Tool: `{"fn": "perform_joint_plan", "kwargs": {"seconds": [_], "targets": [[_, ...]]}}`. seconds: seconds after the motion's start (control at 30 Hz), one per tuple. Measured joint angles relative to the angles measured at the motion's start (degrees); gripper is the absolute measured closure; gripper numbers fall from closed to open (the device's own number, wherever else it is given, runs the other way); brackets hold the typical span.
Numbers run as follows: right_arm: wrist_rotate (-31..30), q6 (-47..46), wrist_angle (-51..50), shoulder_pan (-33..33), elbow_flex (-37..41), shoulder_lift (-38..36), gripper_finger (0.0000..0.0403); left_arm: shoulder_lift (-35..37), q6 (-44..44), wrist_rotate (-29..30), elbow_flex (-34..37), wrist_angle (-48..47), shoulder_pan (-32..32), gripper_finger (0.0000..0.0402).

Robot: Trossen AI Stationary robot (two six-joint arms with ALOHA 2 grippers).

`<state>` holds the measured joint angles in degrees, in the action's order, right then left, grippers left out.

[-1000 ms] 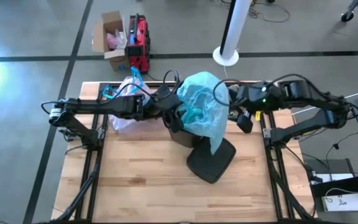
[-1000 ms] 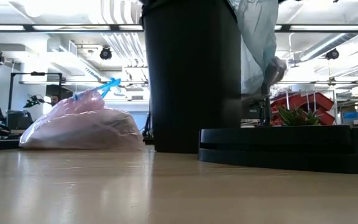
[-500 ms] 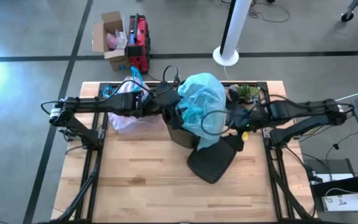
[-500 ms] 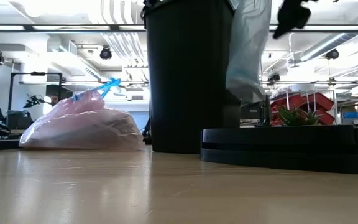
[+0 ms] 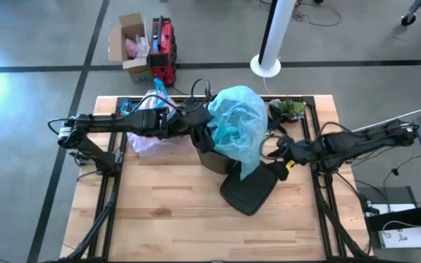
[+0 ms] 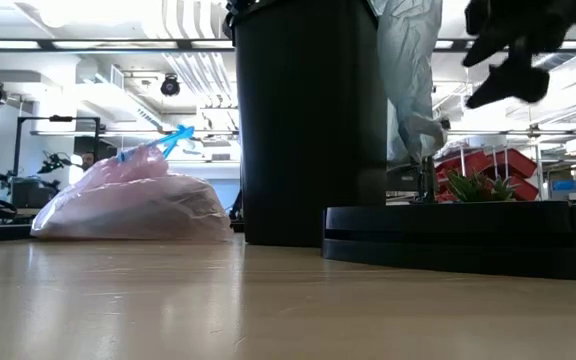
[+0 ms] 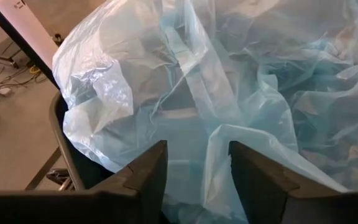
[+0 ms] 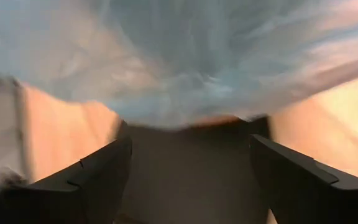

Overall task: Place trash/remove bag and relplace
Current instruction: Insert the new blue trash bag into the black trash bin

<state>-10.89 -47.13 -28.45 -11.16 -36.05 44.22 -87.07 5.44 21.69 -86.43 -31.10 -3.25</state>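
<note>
The light blue bag (image 5: 236,120) is draped over the black bin (image 6: 308,120), and one flap (image 6: 408,90) hangs down the bin's right side. My left gripper (image 5: 202,136) is at the bin's left rim, partly open around the blue bag (image 7: 229,74). My right gripper (image 5: 278,150) is open and hovers right of the hanging flap (image 8: 185,56), above the bin lid, touching nothing. The tied pink bag (image 5: 146,139) rests on its base on the table, left of the bin. No loose trash is in view. My left gripper (image 7: 197,177) has a bunched fold of the blue bag (image 7: 194,146) between its two fingers, beside the bin's rim (image 7: 64,134). It comes roughly level from the table's left. The rest of the bag billows slack over the bin's mouth.
The black bin lid (image 5: 248,190) lies flat on the table near-right of the bin (image 6: 458,240). A small green plant (image 5: 287,108) stands at the far right. The pink bag (image 6: 133,205) fills the far-left area. Bare wood (image 5: 174,212) stretches toward the near edge.
My right arm has dropped lower and stretched out, and its gripper has drawn away from the bag toward the bin lid. The blue bag's hanging flap, which bulged rightward, now hangs closer to the bin.
</note>
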Motion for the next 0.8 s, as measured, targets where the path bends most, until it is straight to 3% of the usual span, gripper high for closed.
{"fn": "perform_joint_plan", "kwargs": {"seconds": [0.17, 0.47, 0.8], "targets": [[-2.3, -10.8, 22.6, 0.0, 14.8, -2.3, 0.0101, 0.0, 0.0, 0.0, 0.0, 0.0, 0.0, 0.0264], [-10.4, -25.4, 56.1, 0.0, 35.1, -2.1, 0.0046, 0.0, 1.1, -0.2, 0.0, -0.4, 0.0, 0.0287], [-13.8, -22.0, 62.7, 1.2, 35.4, -0.8, 0.0041, 0.1, 1.3, -0.2, 0.0, -0.4, 0.0, 0.0300]]}}
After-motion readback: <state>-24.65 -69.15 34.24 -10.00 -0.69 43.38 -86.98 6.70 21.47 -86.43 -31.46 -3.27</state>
